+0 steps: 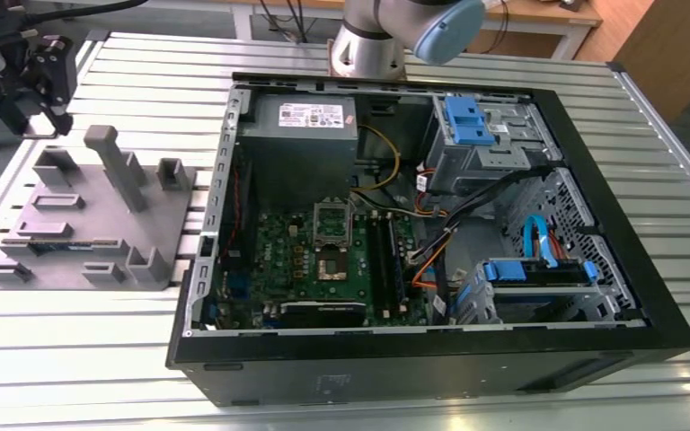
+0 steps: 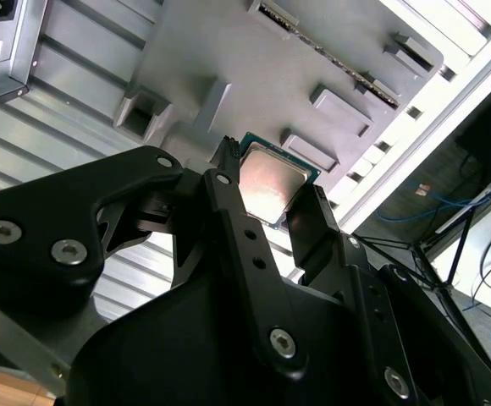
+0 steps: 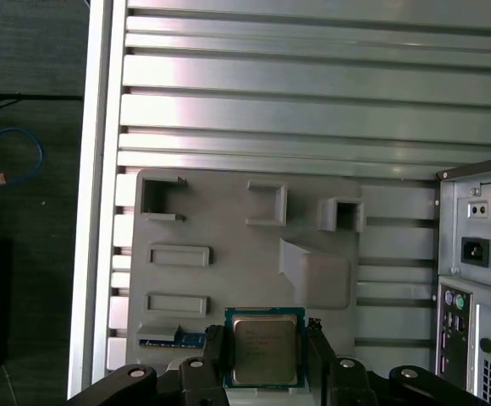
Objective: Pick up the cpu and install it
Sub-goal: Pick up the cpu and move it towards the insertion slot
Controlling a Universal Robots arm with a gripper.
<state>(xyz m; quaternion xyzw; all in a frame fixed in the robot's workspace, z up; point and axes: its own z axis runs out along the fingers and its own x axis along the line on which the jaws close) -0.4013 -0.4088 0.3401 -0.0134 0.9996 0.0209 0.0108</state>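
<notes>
At the exterior view's left, I have the black two-fingered tool (image 1: pixel 39 85) raised above the ribbed aluminium tabletop (image 1: pixel 93 346). It is clenched on the cpu (image 3: pixel 265 351), a small flat square chip with a pale silvery metal top and a thin green rim. In both wrist views the chip sits between the black fingers (image 2: pixel 228 203), one against each opposite edge, with its metal top facing the cameras. I judge the edge hold is deliberate: it keeps the pads off the flat faces and the chip level for seating.

Below the tool lies the large grey plastic block with upright posts and shallow pockets (image 3: pixel 228 254). The chip hangs well clear of it, so I take the pick-up as done.

Past the block, away from the tool toward the exterior view's right, the open black computer case (image 1: pixel 441 364) lies on its side, which turns the green motherboard (image 1: pixel 279 260) face up for a descent from above. The oblong shiny metal socket frame (image 1: pixel 333 241) sits near the board's middle, well apart from the tool. The chip is not yet installed.
</notes>
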